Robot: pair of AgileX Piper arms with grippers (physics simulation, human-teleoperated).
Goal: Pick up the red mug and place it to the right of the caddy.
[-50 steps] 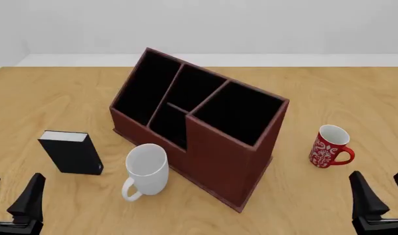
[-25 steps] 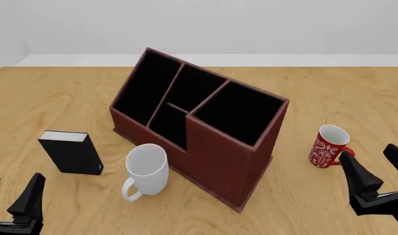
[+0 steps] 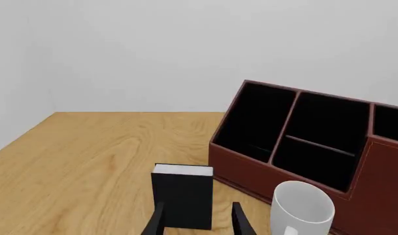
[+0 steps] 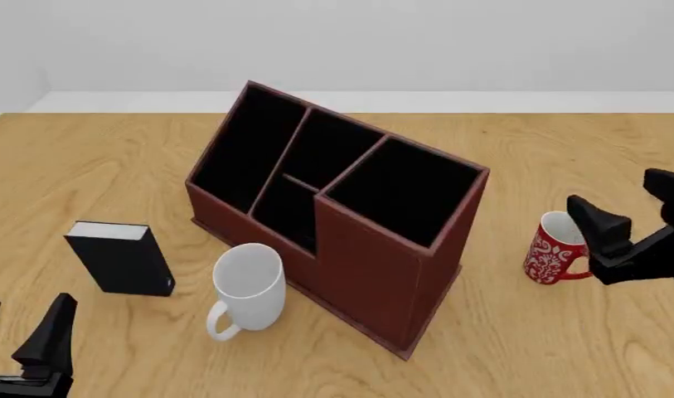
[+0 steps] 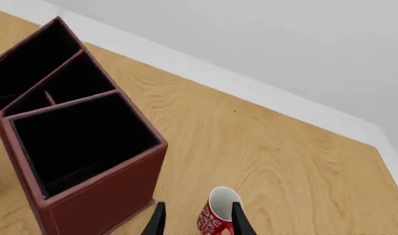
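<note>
The red mug (image 4: 557, 250) with white floral pattern stands upright on the table, to the right of the caddy (image 4: 370, 257) and apart from it, its handle to the right. It also shows in the right wrist view (image 5: 216, 215), between the finger tips. My right gripper (image 4: 630, 207) is open and empty, hovering just right of and above the mug; it appears in its own view (image 5: 197, 220). The caddy (image 5: 101, 196) fills that view's left. My left gripper (image 4: 16, 332) is open and empty at the near left edge (image 3: 197, 225).
A plain white mug (image 4: 250, 286) stands in front of the caddy's left half; it shows in the left wrist view (image 3: 302, 208). A small black book-like box (image 4: 121, 259) stands to its left, straight ahead of the left gripper (image 3: 182, 196). The caddy (image 3: 251, 171) stands behind them.
My right gripper has moved from the near right edge forward and up to just beside the red mug. The left arm and all objects have stayed still.
</note>
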